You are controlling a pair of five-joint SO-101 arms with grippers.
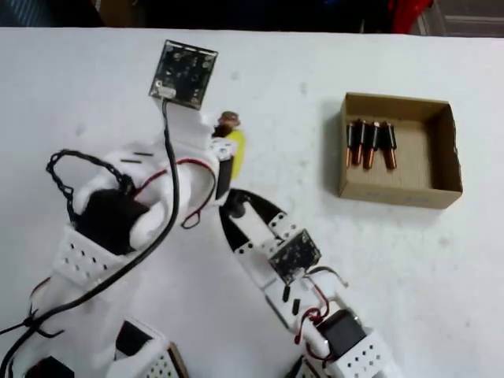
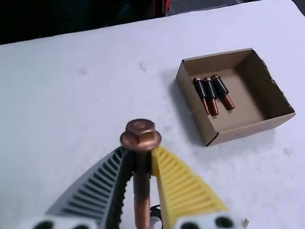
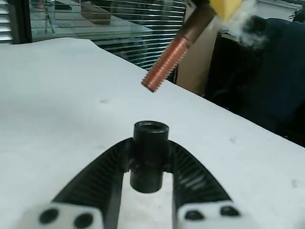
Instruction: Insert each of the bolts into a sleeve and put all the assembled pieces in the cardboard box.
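Two robot arms meet near the middle of a white surface (image 1: pixel 378 276). The left hand (image 2: pixel 140 155), one finger grey and one yellow, is closed on a copper-coloured bolt (image 2: pixel 141 135), gripping the shank just under the flanged hex head. The right hand (image 3: pixel 150 145), with black fingers, is closed round the sides of a short black sleeve (image 3: pixel 150 131), with its open bore facing up. The bolt's threaded tip hangs above the sleeve, tilted and clear of its mouth. Both parts look stiff and hard, small and probably light. The smooth shank could swivel or slip between the ribbed fingers, so a hold close under the head seems wise, and the sleeve is best held by its walls, leaving the bore free. Well to the side sits the open cardboard box (image 1: pixel 394 193), with what look like four assembled pieces (image 1: pixel 370 144) lying side by side on its floor. The surface is plain, matte and faintly scuffed. Beyond its far edge are window blinds (image 3: pixel 119 19) and dark furnishings
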